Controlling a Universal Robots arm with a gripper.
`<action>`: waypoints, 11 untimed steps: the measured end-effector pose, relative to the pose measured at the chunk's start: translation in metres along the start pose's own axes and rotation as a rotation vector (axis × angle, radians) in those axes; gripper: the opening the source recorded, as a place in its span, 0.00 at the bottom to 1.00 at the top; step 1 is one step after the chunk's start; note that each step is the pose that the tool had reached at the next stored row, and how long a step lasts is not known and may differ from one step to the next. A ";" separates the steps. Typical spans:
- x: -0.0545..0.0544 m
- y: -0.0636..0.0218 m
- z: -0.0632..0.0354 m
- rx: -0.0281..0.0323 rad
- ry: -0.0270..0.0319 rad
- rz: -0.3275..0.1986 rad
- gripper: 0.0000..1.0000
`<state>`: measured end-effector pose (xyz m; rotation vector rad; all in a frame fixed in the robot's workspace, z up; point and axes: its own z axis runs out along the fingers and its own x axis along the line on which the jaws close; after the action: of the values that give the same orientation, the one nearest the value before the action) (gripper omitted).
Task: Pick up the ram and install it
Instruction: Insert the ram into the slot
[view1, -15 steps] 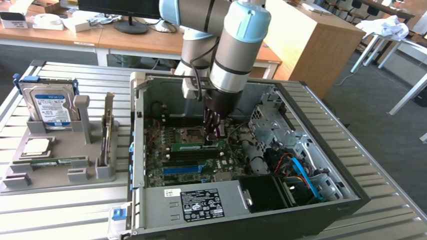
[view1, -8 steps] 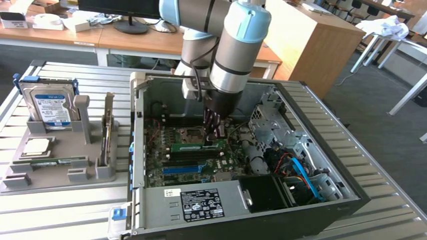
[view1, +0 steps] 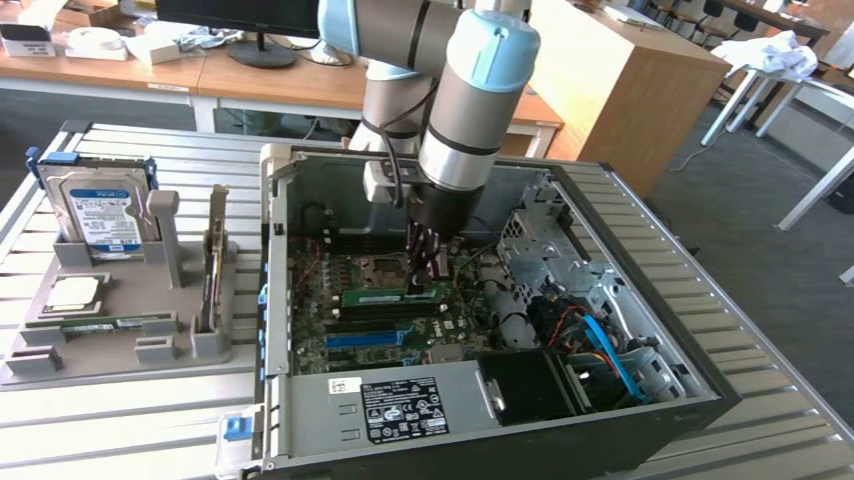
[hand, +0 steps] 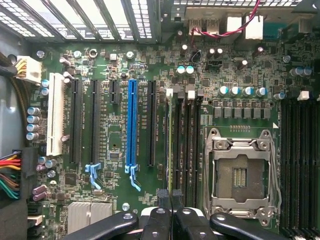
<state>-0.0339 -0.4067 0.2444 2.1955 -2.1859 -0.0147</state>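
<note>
Exterior view: ram (view1: 396, 296) on edge, left-to-right

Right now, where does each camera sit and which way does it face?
Exterior view: off the arm, high beside the open case, looking down into it; shows the arm and gripper.
Wrist view: on the wrist, facing straight down at the motherboard; shows the fingertips.
Shared: the gripper, shut on the ram, and the motherboard under it.
</note>
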 end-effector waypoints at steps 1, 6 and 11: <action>0.000 0.0000 0.0000 0.0000 0.0000 0.000 0.11; 0.000 -0.0003 0.0002 0.0001 -0.0001 0.001 0.11; 0.000 -0.0003 0.0002 -0.0001 -0.0002 0.006 0.11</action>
<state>-0.0336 -0.4067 0.2442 2.1895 -2.1921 -0.0148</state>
